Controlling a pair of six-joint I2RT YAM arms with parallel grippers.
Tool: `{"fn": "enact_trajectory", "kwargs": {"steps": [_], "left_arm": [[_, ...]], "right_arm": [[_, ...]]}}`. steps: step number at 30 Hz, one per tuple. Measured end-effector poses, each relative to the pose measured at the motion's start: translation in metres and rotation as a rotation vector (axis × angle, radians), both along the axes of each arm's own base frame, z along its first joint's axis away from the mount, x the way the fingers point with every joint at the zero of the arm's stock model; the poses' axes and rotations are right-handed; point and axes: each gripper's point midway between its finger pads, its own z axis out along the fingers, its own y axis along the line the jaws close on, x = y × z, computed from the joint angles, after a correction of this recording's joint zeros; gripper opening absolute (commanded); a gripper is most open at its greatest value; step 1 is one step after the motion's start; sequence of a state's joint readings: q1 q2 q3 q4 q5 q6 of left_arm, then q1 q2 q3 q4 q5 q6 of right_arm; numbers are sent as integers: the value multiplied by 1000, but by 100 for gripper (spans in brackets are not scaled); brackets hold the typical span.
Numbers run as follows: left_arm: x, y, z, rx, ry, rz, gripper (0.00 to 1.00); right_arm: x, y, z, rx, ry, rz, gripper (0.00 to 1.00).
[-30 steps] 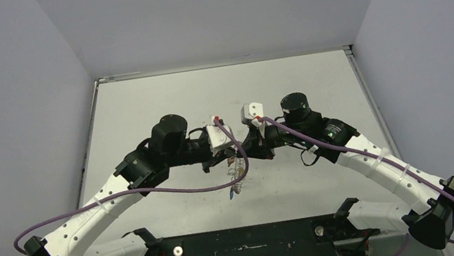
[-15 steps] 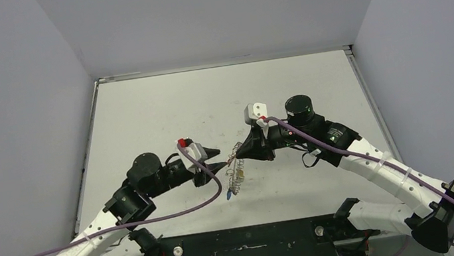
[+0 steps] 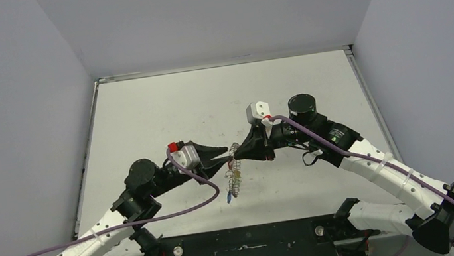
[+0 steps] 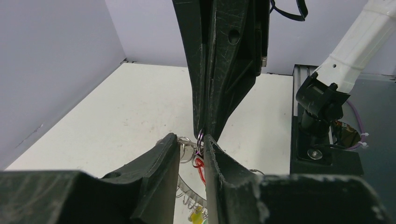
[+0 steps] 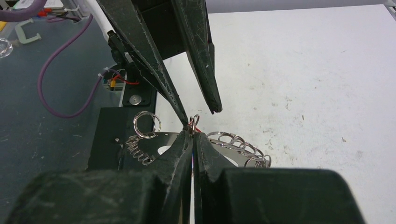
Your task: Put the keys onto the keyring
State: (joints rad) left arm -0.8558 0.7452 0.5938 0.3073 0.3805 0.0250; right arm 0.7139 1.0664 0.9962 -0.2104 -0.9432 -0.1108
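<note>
The right tool (image 3: 238,156) is clamped shut on one small wire loop (image 5: 194,120) at the top edge of the keyring (image 3: 235,175), holding it clear above the worktop (image 3: 142,113) so the ring hangs edge-on with its loops offered to the other arm; the left tool (image 3: 227,159) meets it tip to tip, jaws slightly apart and gripping nothing, straddling that same loop, apparently lined up to work it; a blue tag (image 3: 229,197) dangles at the ring's lowest point and a red sliver (image 4: 201,168), likely another tag, shows in the left wrist view; the keys themselves are too small and too masked by both tools to make out, so whether either is threaded on cannot be told
</note>
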Motion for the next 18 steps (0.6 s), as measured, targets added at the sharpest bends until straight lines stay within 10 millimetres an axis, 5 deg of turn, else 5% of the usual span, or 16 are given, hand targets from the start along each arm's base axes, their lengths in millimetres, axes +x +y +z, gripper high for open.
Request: {"fn": "enact_trajectory", "kwargs": {"steps": [14,18], "left_arm": [[-1,-8,-3,-4,25,-37,30],[-1,-7,-6,2,35,-35,25]], "right_arm": [[-5,0,-1,6,29,20,0],[-6,0,-3,5,40,21,0]]}}
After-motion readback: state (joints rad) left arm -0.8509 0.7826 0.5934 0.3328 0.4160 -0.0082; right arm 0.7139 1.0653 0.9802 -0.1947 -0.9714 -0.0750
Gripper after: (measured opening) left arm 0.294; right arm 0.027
